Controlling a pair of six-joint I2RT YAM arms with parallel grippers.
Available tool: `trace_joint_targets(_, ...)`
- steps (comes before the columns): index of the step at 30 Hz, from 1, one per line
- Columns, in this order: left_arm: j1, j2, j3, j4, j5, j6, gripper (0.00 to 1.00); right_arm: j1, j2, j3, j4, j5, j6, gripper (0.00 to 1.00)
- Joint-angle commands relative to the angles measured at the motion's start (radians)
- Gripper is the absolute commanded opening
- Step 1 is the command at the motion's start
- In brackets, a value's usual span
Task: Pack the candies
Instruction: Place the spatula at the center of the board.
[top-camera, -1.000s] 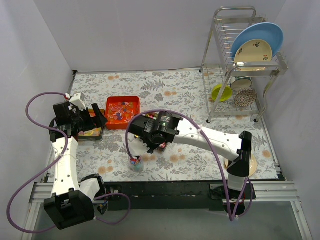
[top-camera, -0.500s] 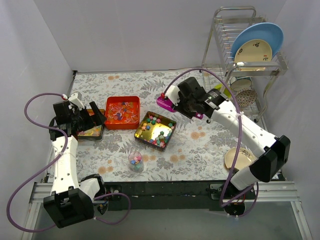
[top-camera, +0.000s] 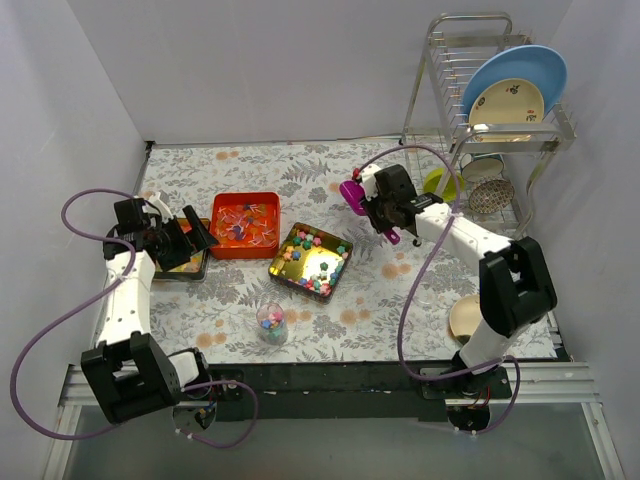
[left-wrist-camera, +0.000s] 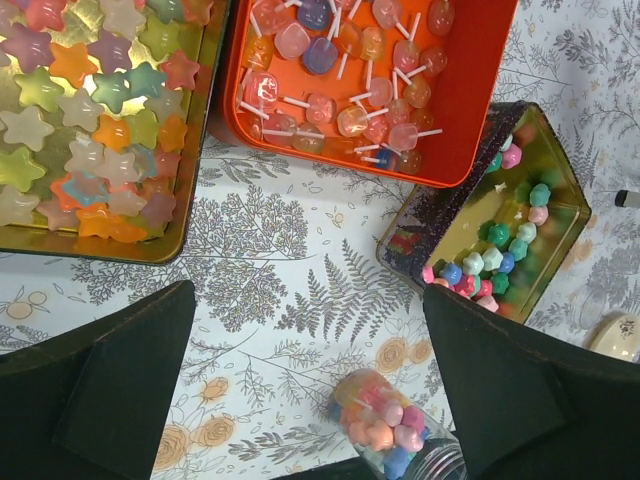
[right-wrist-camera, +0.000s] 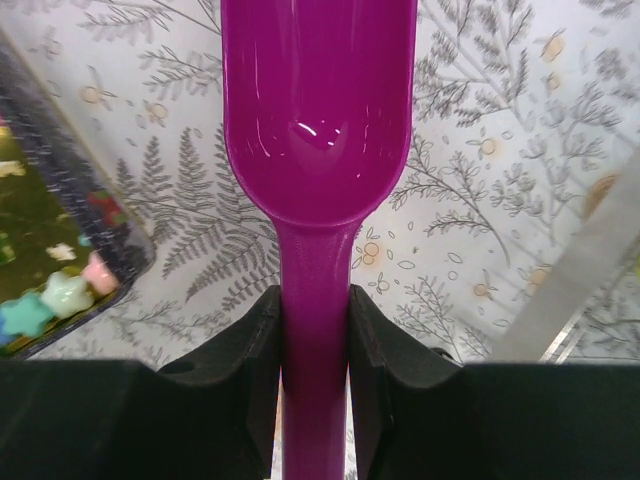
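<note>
Pastel candies lie scattered in a gold tin (top-camera: 311, 258) mid-table, also in the left wrist view (left-wrist-camera: 500, 230). Clear-wrapped pieces lie in an orange tray (top-camera: 245, 222) (left-wrist-camera: 370, 90). Star-shaped candies sit in a flat tin (top-camera: 185, 262) (left-wrist-camera: 90, 120) at the left. A small glass jar (top-camera: 271, 323) (left-wrist-camera: 395, 430) holds several candies. My right gripper (top-camera: 375, 208) (right-wrist-camera: 315, 330) is shut on the handle of an empty purple scoop (top-camera: 351, 191) (right-wrist-camera: 318, 120), held above the table right of the gold tin. My left gripper (top-camera: 190, 240) (left-wrist-camera: 310, 340) is open and empty, above the flat tin's right side.
A metal dish rack (top-camera: 490, 130) with a blue plate, a green bowl and cups stands at the back right. A pale saucer (top-camera: 470, 320) lies at the front right, by the right arm's base. Grey walls close in the table on three sides.
My right arm has swung with the scoop from over the jar and gold tin back to the right rear, uncovering the tin. My left arm has shifted only slightly.
</note>
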Motion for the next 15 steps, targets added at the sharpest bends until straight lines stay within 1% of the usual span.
trace_joint_targets(1, 0.032, 0.031, 0.062, 0.027, 0.067, 0.015, 0.98, -0.036, 0.084, -0.029, 0.184, -0.079, 0.023, 0.01)
trace_joint_targets(5, 0.043, 0.084, 0.105, 0.03, 0.052, 0.046, 0.98, -0.047, 0.161, -0.002, 0.169, -0.098, -0.021, 0.01)
trace_joint_targets(7, 0.049, 0.097, 0.124, 0.03, 0.046, 0.066, 0.98, -0.056, 0.19, 0.012, 0.142, -0.17, -0.038, 0.02)
trace_joint_targets(8, 0.049, 0.101, 0.14, 0.03, 0.04, 0.071, 0.98, -0.061, 0.198, 0.028, 0.132, -0.194, -0.055, 0.06)
trace_joint_targets(9, 0.055, 0.107, 0.147, 0.031, 0.04, 0.075, 0.98, -0.062, 0.207, 0.04, 0.117, -0.225, -0.062, 0.19)
trace_joint_targets(11, 0.063, 0.114, 0.157, 0.041, 0.047, 0.077, 0.98, -0.062, 0.23, 0.074, 0.073, -0.234, -0.072, 0.32)
trace_joint_targets(12, 0.07, 0.118, 0.16, 0.044, 0.058, 0.077, 0.98, -0.067, 0.232, 0.086, 0.05, -0.236, -0.078, 0.42)
trace_joint_targets(14, 0.078, 0.129, 0.162, 0.051, 0.069, 0.077, 0.98, -0.074, 0.215, 0.106, -0.027, -0.243, -0.101, 0.48)
trace_joint_targets(15, 0.081, 0.132, 0.162, 0.054, 0.087, 0.077, 0.98, -0.088, 0.2, 0.114, -0.053, -0.259, -0.139, 0.52)
